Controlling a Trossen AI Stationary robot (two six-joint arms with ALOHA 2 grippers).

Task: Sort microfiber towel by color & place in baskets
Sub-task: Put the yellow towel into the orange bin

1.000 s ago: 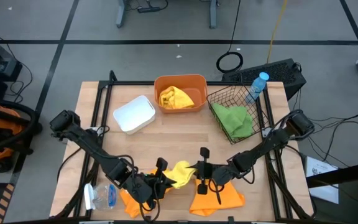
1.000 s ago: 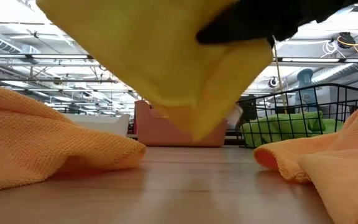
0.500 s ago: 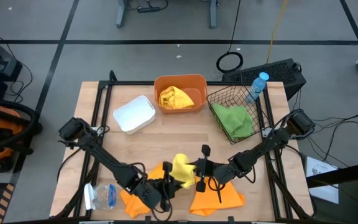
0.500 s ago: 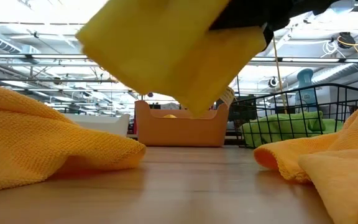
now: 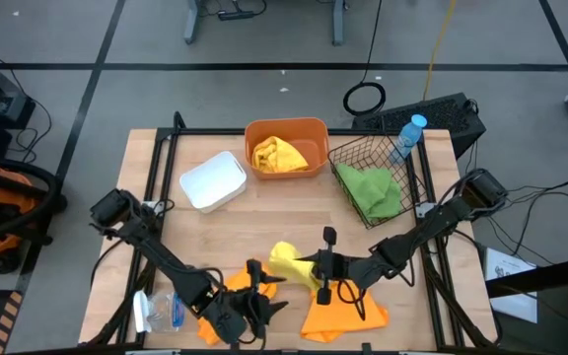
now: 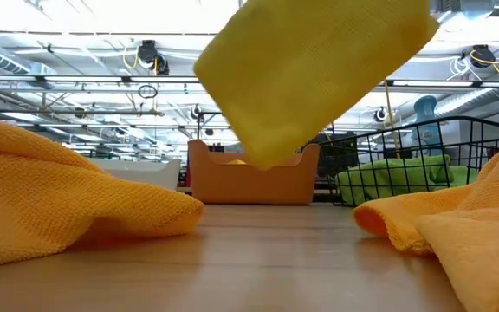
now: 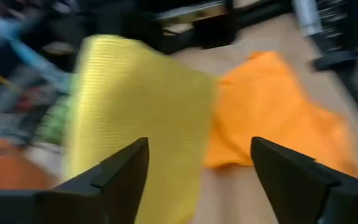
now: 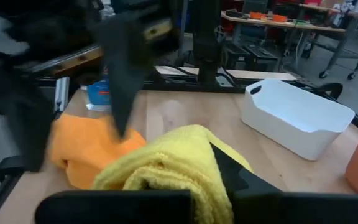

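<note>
High view: right gripper at the near middle of the table, fingers clamped on a yellow towel held above the wood; left gripper just left of it, fingers spread wide and holding nothing, over an orange towel at the near edge. A second orange towel lies to the right, under the right arm. Far side — white tray at left, orange tub in the middle with a yellow cloth inside, black wire basket at right holding a green towel. A blue-capped bottle sits at the basket's far corner; a clear plastic bottle lies near the left edge. Low view: the yellow towel hangs in the air, clear of the table top, between the two orange heaps; tub, tray and basket stand well behind. Left wrist view: both dark fingers apart, the yellow towel ahead of them, not gripped. Right wrist view: the yellow towel bunched right at the fingers — white tray beyond.
</note>
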